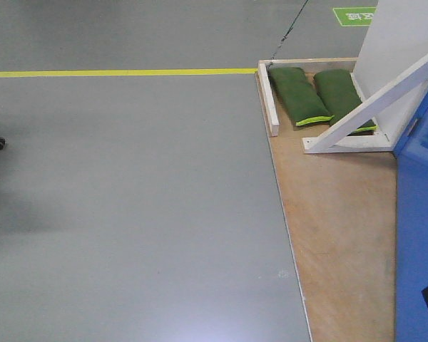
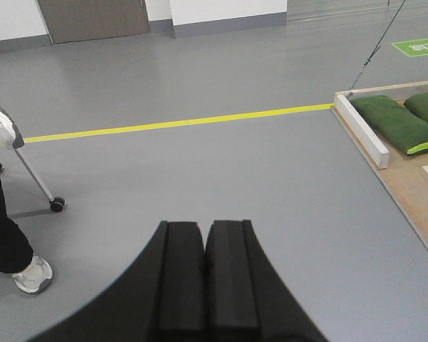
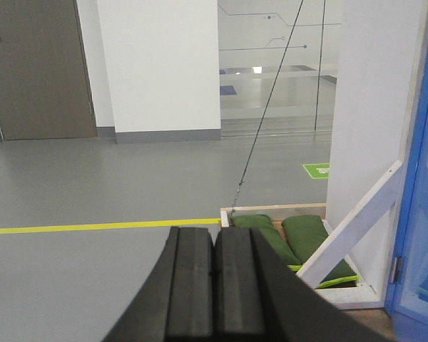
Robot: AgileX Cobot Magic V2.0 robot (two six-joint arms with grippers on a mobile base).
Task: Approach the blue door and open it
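my left pincer (image 2: 204,239) is closed. its two black padded fingers (image 2: 182,271) press flat against each other with nothing between them, above the smooth grey floor (image 2: 200,164). my right pincer (image 3: 214,246) is likewise closed, pads together and gripping nothing.

the glossy bright-blue door panel (image 1: 419,242) fills the right edge of the front view, standing along the right side of the pale plywood base board (image 1: 339,214). in my right wrist view it shows as a blue strip at the far right. both pincers are well apart from it.

at the far end of the plywood, a white wooden diagonal brace (image 1: 374,103) leans up against a white upright panel (image 1: 399,43). two dark green sandbags with lime edging (image 1: 297,96) lie side by side inside a low white wooden frame (image 1: 269,107), the right-hand bag partly under the brace. a yellow tape line (image 1: 121,72) runs across the floor to the frame's corner, and a thin black cable (image 3: 267,107) slants down to that same corner.

at the left of my left wrist view, a person's leg in black trousers with a white shoe (image 2: 32,274) stands near a small black caster wheel (image 2: 56,205) on a metal leg.
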